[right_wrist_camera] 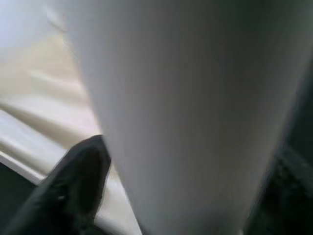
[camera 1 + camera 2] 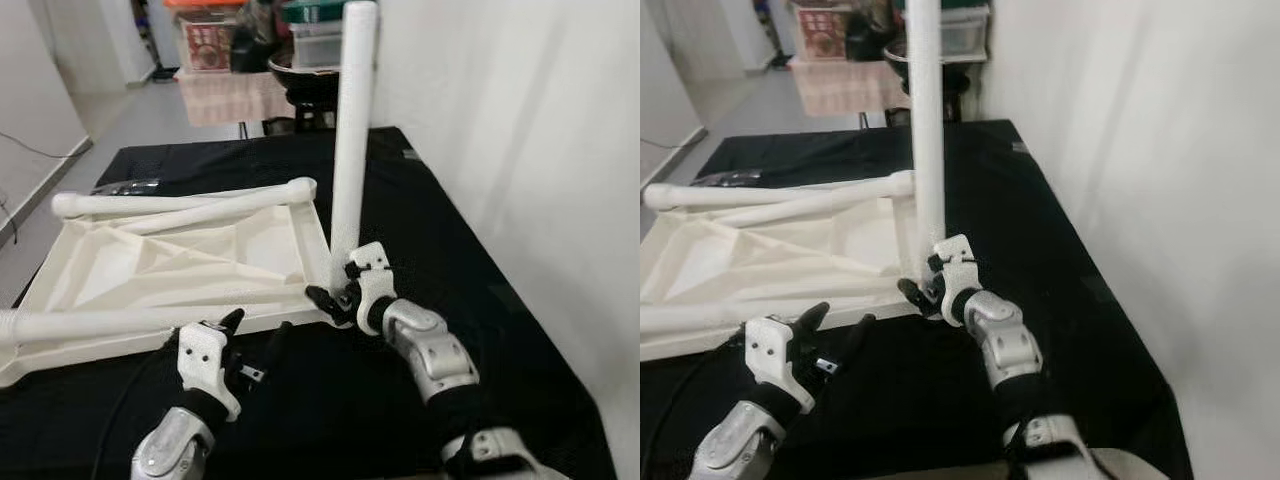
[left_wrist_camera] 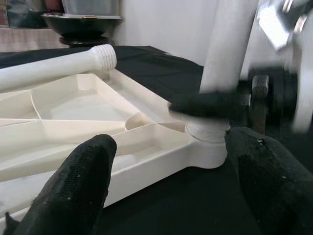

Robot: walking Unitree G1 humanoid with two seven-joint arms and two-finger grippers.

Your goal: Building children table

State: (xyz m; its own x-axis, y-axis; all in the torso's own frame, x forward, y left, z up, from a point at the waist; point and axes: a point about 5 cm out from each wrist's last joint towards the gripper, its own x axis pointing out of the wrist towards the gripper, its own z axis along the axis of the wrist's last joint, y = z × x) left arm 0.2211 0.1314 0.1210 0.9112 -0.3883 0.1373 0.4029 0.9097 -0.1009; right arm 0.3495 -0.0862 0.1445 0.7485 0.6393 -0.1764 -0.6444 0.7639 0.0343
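- White plastic tabletop [image 2: 180, 265], lying underside up on a table [image 2: 420, 220] draped in black cloth, across the left and centre of the head views.
- Upright white leg [image 2: 352, 130], standing in the tabletop's near-right corner socket, rising to the top edge of the frame, centre.
- Right hand [image 2: 340, 292], at the base of that upright leg, lower centre of the frame; black fingers [image 3: 205, 104] closed around the leg just above the socket, grasping it.
- Left hand [image 2: 255, 335], lower left of the frame, hovering over the black cloth just in front of the tabletop's near edge; fingers [image 3: 73, 186] spread apart, holding nothing.
- Second leg [image 2: 190, 200], lying loose along the far edge of the tabletop, threaded end [image 3: 105, 55] pointing toward the upright leg.
- Third leg [image 2: 120, 322], lying along the near edge, reaching out to the left border of the frame.
- White wall [image 2: 520, 130] along the right side; storage boxes [image 2: 210, 40] and a dark bowl [image 2: 300, 75] beyond the table at upper centre.
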